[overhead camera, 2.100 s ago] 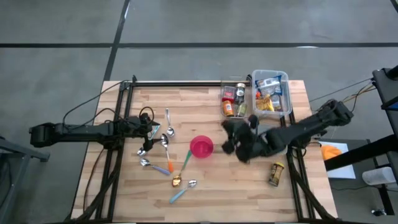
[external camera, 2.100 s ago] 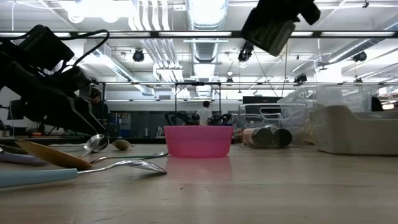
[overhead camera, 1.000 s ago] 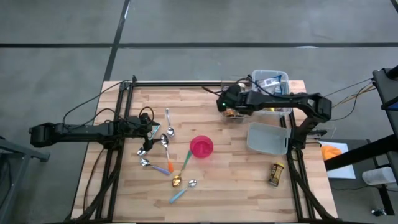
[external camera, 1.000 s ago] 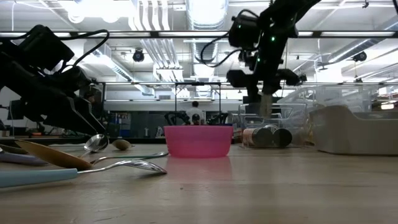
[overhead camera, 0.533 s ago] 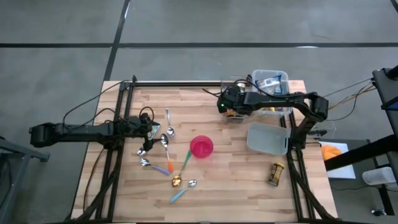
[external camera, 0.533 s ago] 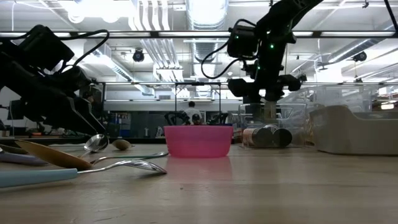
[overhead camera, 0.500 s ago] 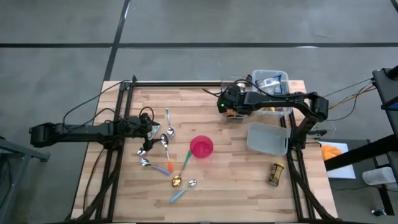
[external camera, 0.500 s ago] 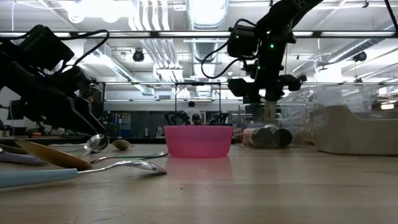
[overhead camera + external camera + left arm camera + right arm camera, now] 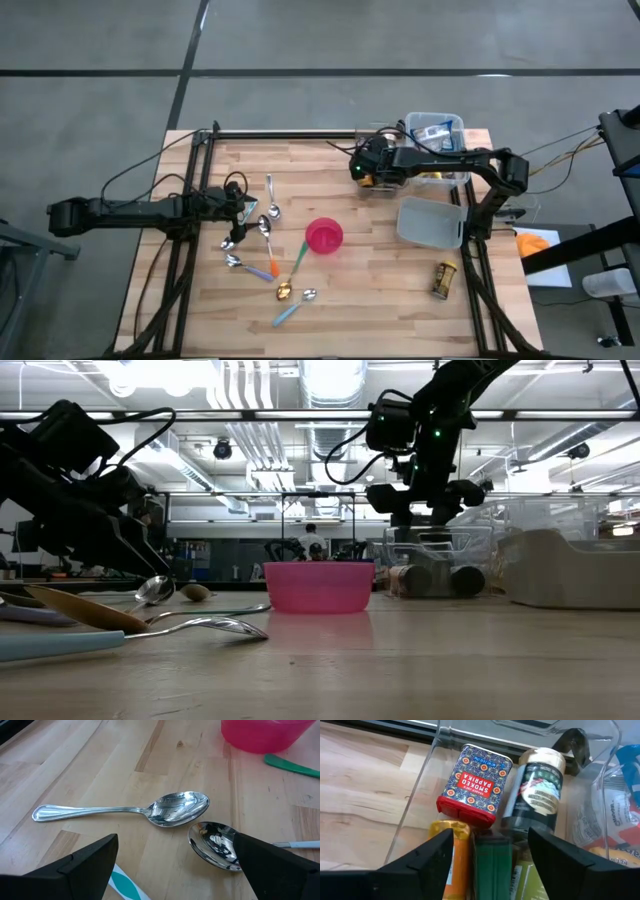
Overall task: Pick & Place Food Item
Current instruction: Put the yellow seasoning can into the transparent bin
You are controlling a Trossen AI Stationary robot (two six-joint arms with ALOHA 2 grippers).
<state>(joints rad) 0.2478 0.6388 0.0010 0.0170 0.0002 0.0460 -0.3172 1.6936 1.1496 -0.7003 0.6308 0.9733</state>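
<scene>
step: pick phase, by my read. R gripper point(image 9: 366, 170) sits over the clear bin point(image 9: 415, 805) of spice jars at the bench point(image 9: 300, 310) back edge, reaching in for one food item.
R fingers: spread apart, one each side of a green-lidded jar point(image 9: 491, 865); nothing gripped yet.
target: prob. the green jar, lying in the bin btw an orange jar point(image 9: 454, 860) and a dark jar point(image 9: 536, 790), just below the paprika tin point(image 9: 476, 782).
L gripper point(image 9: 240, 208): parked over the spoons point(image 9: 125, 812); fingers wide, empty.
place spot: not certain; pink bowl point(image 9: 323, 236) mid-bench is my guess.
next: lower a bit more, close on the green jar only, lift straight up clear of the bin wall.
risk: jars packed tight, so neighbours may get nudged or pinched.
</scene>
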